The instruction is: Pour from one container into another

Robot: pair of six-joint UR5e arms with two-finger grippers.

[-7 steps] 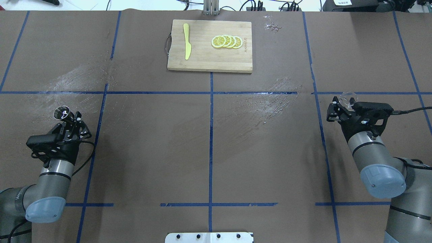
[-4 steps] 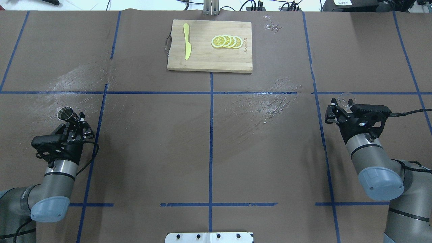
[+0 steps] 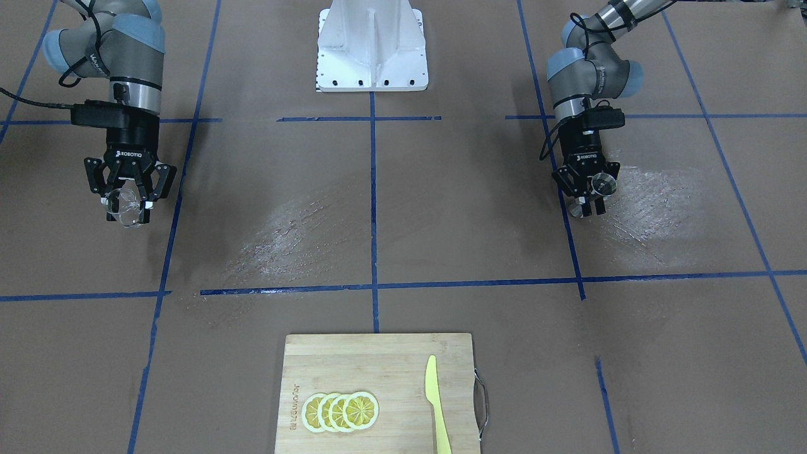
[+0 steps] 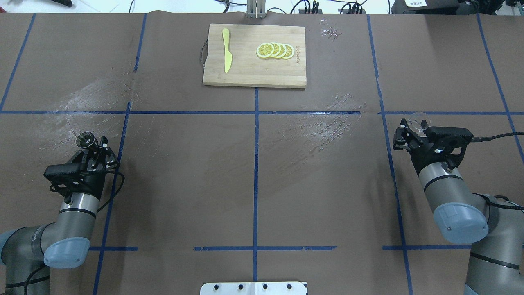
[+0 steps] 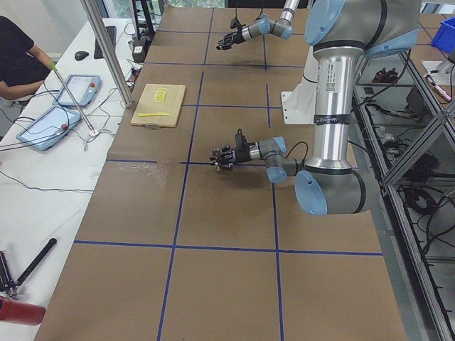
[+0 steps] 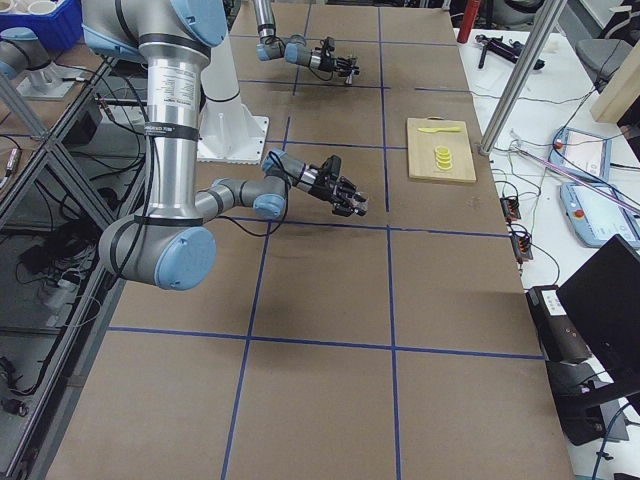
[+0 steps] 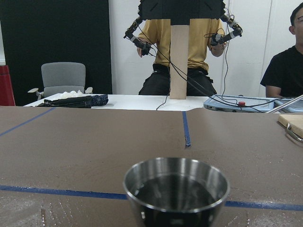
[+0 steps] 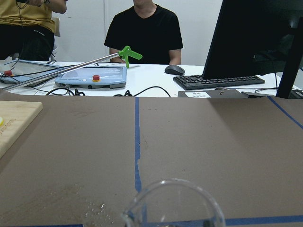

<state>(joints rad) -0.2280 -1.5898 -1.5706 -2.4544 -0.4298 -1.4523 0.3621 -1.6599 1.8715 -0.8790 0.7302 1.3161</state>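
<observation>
**A:** Both arms are loaded! The left gripper (image 4: pixel 92 148) is clenched on a small metal cup (image 4: pixel 85 140) at the left of the overhead view, mouth up and level.

**B:** And the right gripper (image 4: pixel 414 128) has its fingers grasping a clear glass (image 4: pixel 420 120) at the right edge, about mid-height. The two are well apart, with the whole width of the table (image 4: pixel 254 172) between them.

**A:** So the pick-ups look done. The wrist view shows the cup dark inside (liquid, I'd guess, though I can't swear to it). The glass looks empty.

**B:** Which makes the glass the pourer, by my reckoning. Nothing is tipped now.

**A:** Right, I'd call this the final stage. What's left is to let go of the cup, then the glass.

**B:** The cutting board (image 4: pixel 254 56) sits at top centre with lemon slices (image 4: pixel 275 51) and a yellow knife (image 4: pixel 226 50), far from both arms.
</observation>
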